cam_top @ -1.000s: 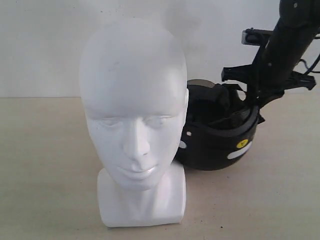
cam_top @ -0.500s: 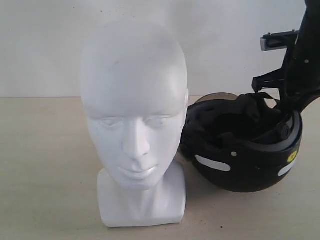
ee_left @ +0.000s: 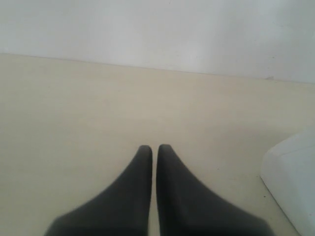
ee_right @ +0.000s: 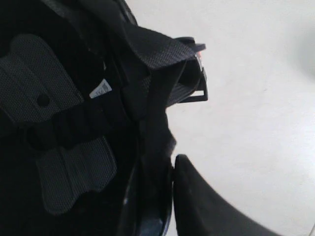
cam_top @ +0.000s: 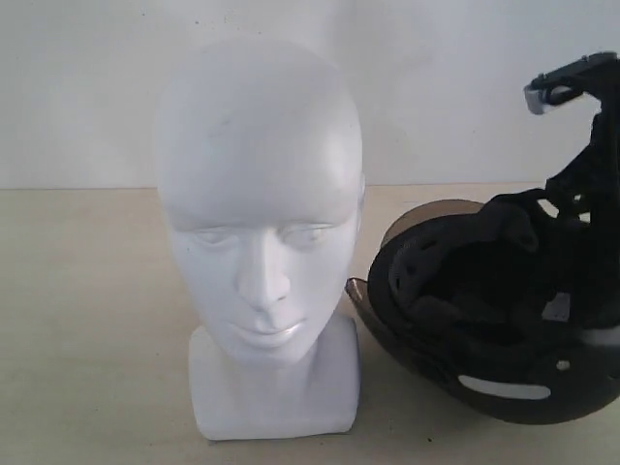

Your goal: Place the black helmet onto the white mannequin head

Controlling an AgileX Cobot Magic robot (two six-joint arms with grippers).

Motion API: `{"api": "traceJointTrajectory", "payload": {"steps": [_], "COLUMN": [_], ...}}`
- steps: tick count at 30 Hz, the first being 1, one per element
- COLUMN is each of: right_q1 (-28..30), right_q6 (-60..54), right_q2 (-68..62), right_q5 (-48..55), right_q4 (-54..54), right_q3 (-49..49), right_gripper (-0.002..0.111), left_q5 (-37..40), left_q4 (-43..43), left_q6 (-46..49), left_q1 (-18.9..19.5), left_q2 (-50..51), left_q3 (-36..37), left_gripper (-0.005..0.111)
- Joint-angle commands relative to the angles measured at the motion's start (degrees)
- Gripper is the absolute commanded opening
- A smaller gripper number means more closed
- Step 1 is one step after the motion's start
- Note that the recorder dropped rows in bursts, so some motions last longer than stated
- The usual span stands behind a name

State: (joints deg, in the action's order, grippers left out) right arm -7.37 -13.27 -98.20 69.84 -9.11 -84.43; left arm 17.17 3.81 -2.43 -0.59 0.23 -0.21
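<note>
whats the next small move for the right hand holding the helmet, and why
Probably lift the matte black rounded helmet and begin turning it over. The right hand grips its rim, and it sits beside the glossy white mannequin head, below the crown, with its padded opening tilted upward. It likely must clear the crown, opening down, to go on.

Centre: white mannequin head (cam_top: 257, 194) standing upright mid-table, blocking straight path across. Exterior view, right of head: black helmet (cam_top: 494, 310) sitting just beside it, only narrow gap showing between visor edge and neck base. Across helmet opening: chin straps (ee_right: 157, 64) cluttering way in. Left of head: table (cam_top: 87, 320) stretching bare, offering wide passage. Air above crown lying open.
</note>
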Motion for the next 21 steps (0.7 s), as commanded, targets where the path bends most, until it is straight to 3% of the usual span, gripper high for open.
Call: {"api": "traceJointTrajectory", "payload": {"steps": [1, 5, 18, 21], "right_q1": [0.47, 0.47, 0.47, 0.47], "right_q6": [-5.98, -15.73, -7.54, -6.30], "right_q2": [1.01, 1.01, 1.01, 1.01], "right_q5": [0.13, 0.13, -2.87, -2.87], "right_q4": [-1.27, -8.79, -9.42, -9.42], "right_q3": [3.85, 3.85, 3.85, 3.85], "right_gripper": [0.000, 0.000, 0.001, 0.010], "left_q5": [0.06, 0.06, 0.06, 0.06], "left_q4": [0.22, 0.22, 0.22, 0.22], "left_q6": [-0.51, -0.51, -0.51, -0.51], "left_q1": [0.12, 0.12, 0.12, 0.12], "left_q2": [-0.23, -0.23, -0.23, -0.23], "left_q3": [0.21, 0.21, 0.21, 0.21], "left_gripper": [0.004, 0.004, 0.004, 0.004]}}
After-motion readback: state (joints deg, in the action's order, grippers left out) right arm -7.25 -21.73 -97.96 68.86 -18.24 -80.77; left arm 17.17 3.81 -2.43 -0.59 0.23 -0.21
